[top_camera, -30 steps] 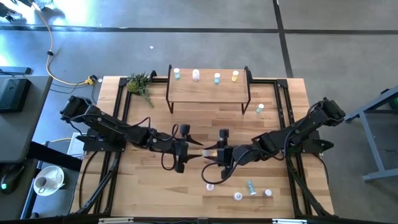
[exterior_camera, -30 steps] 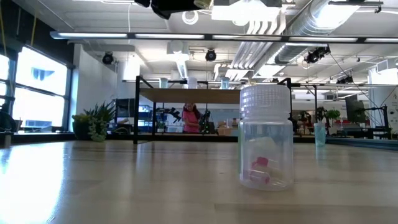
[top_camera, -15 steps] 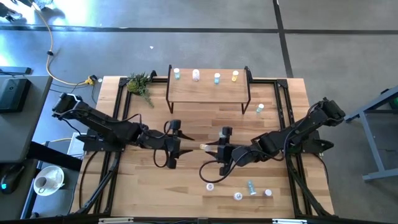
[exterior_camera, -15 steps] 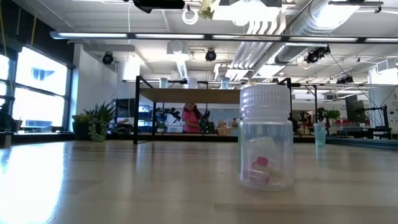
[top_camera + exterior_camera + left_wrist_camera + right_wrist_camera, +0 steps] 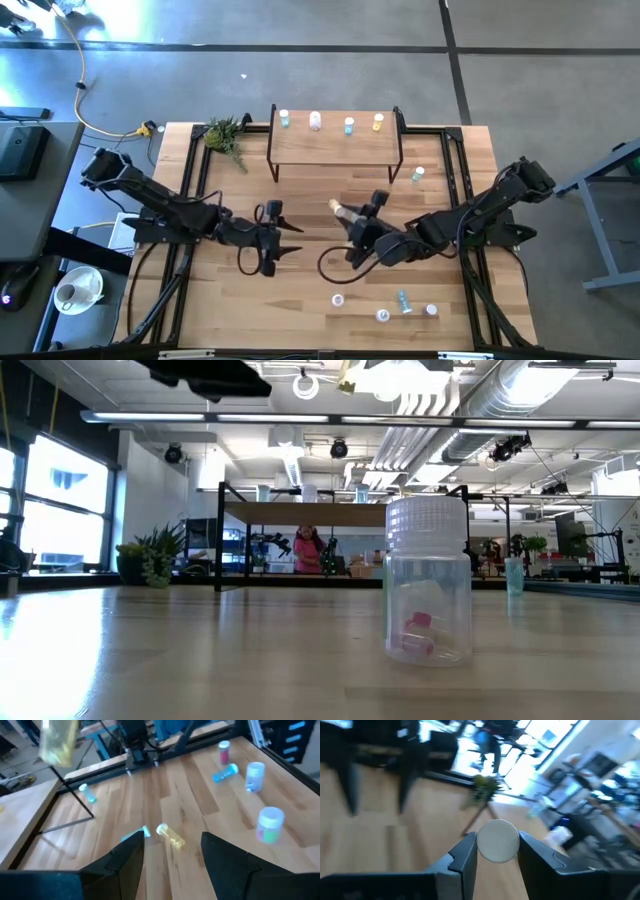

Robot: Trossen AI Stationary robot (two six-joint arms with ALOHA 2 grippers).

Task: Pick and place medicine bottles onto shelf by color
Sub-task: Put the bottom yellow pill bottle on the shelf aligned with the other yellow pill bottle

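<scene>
From above, the right gripper [image 5: 350,213] grasps a yellow bottle [image 5: 341,210] over the table's [image 5: 440,330] middle, in front of the shelf [image 5: 335,147]; the left gripper [image 5: 280,240] hangs beside it, fingers spread and empty. Four shelf bottles [image 5: 315,121] line the shelf's back edge.

The low view alone shows a clear pink-filled bottle [image 5: 427,594] upright, close up.

The right wrist view shows fingers [image 5: 465,851] pinching the white cap [image 5: 497,840].

The left wrist view shows a yellow bottle lying down [image 5: 170,835].

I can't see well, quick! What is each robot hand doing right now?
Left gripper: open, empty, over the table's middle.
Right gripper: shut on a yellow bottle, white cap showing.
</scene>
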